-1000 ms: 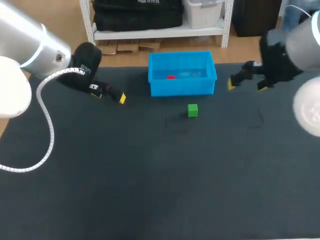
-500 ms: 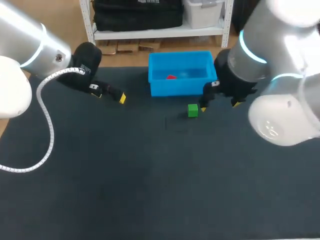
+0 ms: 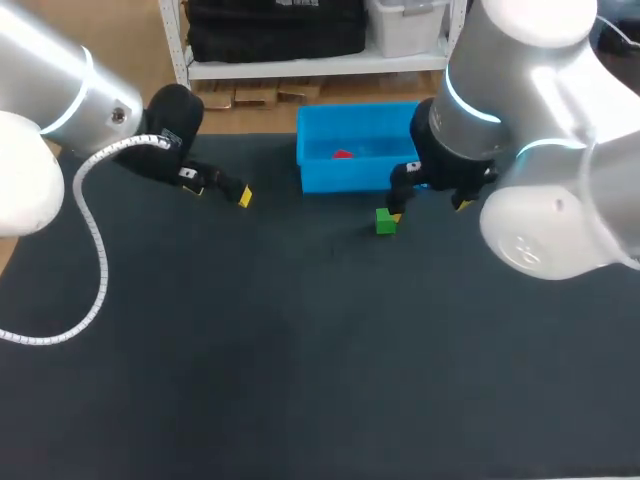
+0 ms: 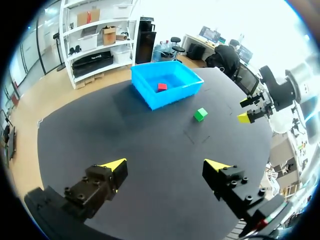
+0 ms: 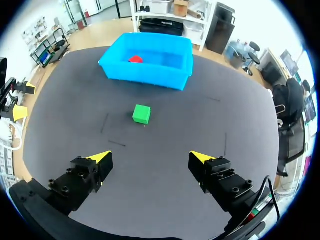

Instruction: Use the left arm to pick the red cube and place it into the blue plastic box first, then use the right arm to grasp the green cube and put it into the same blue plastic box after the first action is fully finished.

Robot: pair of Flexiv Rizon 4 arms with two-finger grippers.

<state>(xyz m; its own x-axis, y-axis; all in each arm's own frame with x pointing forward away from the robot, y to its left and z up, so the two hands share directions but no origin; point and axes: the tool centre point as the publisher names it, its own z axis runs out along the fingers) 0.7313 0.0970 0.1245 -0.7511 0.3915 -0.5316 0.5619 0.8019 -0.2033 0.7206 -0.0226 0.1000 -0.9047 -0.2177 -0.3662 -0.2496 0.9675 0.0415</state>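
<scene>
The red cube (image 3: 343,154) lies inside the blue plastic box (image 3: 360,175) at the table's back middle. Just in front of the box the green cube (image 3: 385,222) sits on the dark mat. My right gripper (image 3: 430,206) hangs open above and slightly right of the green cube. Seen from the right wrist, the green cube (image 5: 141,114) lies ahead of the open right gripper (image 5: 151,157), with the box (image 5: 145,75) and red cube (image 5: 135,59) beyond. My left gripper (image 3: 220,188) stands open and empty left of the box. The left wrist view shows it open (image 4: 166,165), far from the box (image 4: 150,97).
The dark mat (image 3: 300,340) covers the whole table. The box's front wall stands close behind the green cube.
My right arm has swung in from the table's back right to the left, stopping over the green cube by the box. The left arm has stayed put.
</scene>
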